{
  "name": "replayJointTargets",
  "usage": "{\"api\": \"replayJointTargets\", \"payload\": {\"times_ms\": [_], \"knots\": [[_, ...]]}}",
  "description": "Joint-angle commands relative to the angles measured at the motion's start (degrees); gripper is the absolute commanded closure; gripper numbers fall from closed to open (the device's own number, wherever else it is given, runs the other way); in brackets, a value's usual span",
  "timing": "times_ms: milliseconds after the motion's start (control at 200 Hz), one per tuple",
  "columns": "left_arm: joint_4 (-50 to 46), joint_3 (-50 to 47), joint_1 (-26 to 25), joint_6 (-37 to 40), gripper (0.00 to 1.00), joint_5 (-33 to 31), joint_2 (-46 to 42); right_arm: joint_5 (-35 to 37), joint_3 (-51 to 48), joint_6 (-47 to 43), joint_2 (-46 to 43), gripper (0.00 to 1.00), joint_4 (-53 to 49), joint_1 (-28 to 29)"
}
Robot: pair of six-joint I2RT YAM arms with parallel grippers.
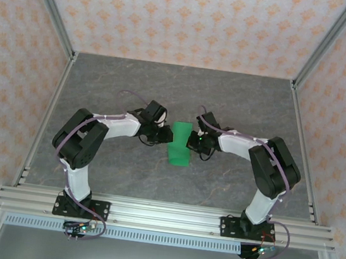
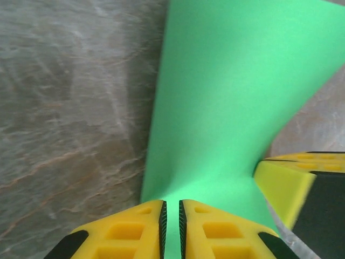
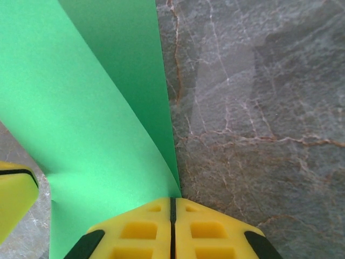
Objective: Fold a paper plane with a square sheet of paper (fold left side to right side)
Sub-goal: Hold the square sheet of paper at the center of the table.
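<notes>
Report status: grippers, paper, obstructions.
Left gripper shut on the green sheet. Right gripper shut on its opposite edge. Sheet bowed between them. Nothing in the way.

Square sheet of paper (image 1: 179, 144) matt, smooth — table (image 1: 115, 83) stone-look, faintly glossy — claw fingers (image 3: 141, 231) moulded plastic.

A: What kind of place is this?
B: Robot lab cell, not a home. The table (image 1: 134, 83) is boxed in by aluminium extrusion posts (image 1: 53, 6) at its far corners.
A: And the floral walls?
B: Patterned panels (image 1: 188, 16) set in that frame on three sides of the table. Left arm (image 1: 85, 140) and right arm (image 1: 273, 165) are bolted to a slotted rail (image 1: 161, 217) along the table's near edge. Loose cables (image 1: 93, 224) at the bases.
</notes>
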Motion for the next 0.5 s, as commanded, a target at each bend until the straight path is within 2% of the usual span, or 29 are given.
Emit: {"api": "replayJointTargets", "payload": {"times_ms": [0,215,495], "knots": [[3.8,2.6,-1.0,-1.5,0.82,2.2,1.3,2.8,-1.0,-1.0,3.6,0.92,-5.3,0.8],[4.3,5.1,-1.2,-2.2,0.82,0.8,6.7,2.6,-0.6,-1.2,3.6,0.92,-5.7,0.9],[2.6,2.9,-1.8,-1.1,0.82,-1.4,7.3,0.5,-1.5,-1.8,1.0,0.92,-1.6,0.9]]}}
